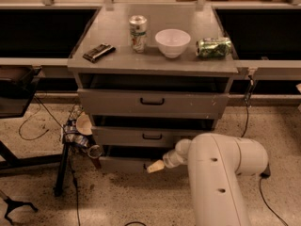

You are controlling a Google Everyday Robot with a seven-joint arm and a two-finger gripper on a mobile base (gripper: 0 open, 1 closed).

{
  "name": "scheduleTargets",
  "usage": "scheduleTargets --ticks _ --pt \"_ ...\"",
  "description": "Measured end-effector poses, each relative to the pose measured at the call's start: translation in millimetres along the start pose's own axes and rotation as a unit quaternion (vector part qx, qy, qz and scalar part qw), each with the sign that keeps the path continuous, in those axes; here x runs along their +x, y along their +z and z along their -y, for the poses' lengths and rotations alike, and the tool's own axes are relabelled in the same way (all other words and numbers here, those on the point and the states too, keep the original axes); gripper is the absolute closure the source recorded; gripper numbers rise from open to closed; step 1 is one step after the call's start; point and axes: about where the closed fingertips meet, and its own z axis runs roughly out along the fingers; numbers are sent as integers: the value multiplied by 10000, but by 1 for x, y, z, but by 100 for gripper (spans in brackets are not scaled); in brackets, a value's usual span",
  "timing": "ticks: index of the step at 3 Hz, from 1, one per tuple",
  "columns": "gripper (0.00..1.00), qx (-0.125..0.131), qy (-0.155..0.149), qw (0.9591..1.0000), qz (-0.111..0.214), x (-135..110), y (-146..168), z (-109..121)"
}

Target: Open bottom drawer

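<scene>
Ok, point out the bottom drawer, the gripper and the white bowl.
bottom drawer point(123, 165): camera view, front, left part.
gripper point(153, 166): camera view, cream tip at that drawer's front.
white bowl point(172, 49): camera view, outer wall.

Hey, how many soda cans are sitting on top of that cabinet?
2: one upright can left of the white bowl, one green can lying right of it. The gripper is down at the bottom drawer.

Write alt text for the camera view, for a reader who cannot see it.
The gripper of a white robot arm is at the front of the shallow grey bottom drawer of a three-drawer grey cabinet. On its top are a white bowl, an upright drink can, a green can on its side and a dark flat object.
</scene>
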Motion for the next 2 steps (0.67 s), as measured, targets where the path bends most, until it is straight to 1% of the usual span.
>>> scheduleTargets --ticks 1,2 --pt "0 0 0 10000 -1 -1 0 -1" --pt "0 -27 -58 9998 -177 5 0 -3"
